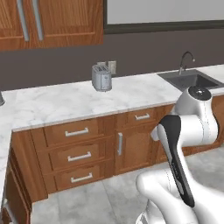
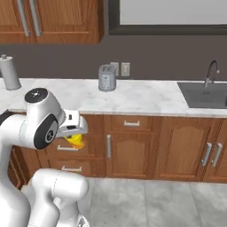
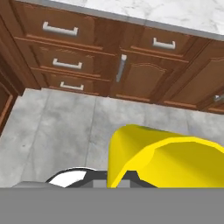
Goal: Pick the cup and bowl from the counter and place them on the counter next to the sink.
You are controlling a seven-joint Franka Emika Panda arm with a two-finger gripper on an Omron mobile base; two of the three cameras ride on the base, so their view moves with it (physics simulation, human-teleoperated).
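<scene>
The fingers [image 3: 99,177] were closed on a yellow cup [image 3: 166,159], whose open mouth and curved wall bulked large just ahead of them in the hand view. From the right base view the cup [image 2: 76,141] hung under the white hand, tilted, in the air in front of the wooden drawers [image 2: 66,148] and lower than the desk top. Below it lay the grey tiled floor [image 3: 57,131], and beyond that the brown cabinet fronts with their metal handles [image 3: 121,68].

The white marble desk [image 1: 65,98] ran across above the cabinets, well apart from the cup. A silver toaster [image 1: 101,78] stood on it near the back wall, just in front of a wall outlet [image 2: 125,68]. Further left on the desk stood a paper towel roll [image 2: 9,73]. The dark grey sink [image 2: 206,95] was set into the desk far to the right, with its curved faucet [image 2: 212,71] behind the basin. Bare marble lay between the toaster and the sink.
</scene>
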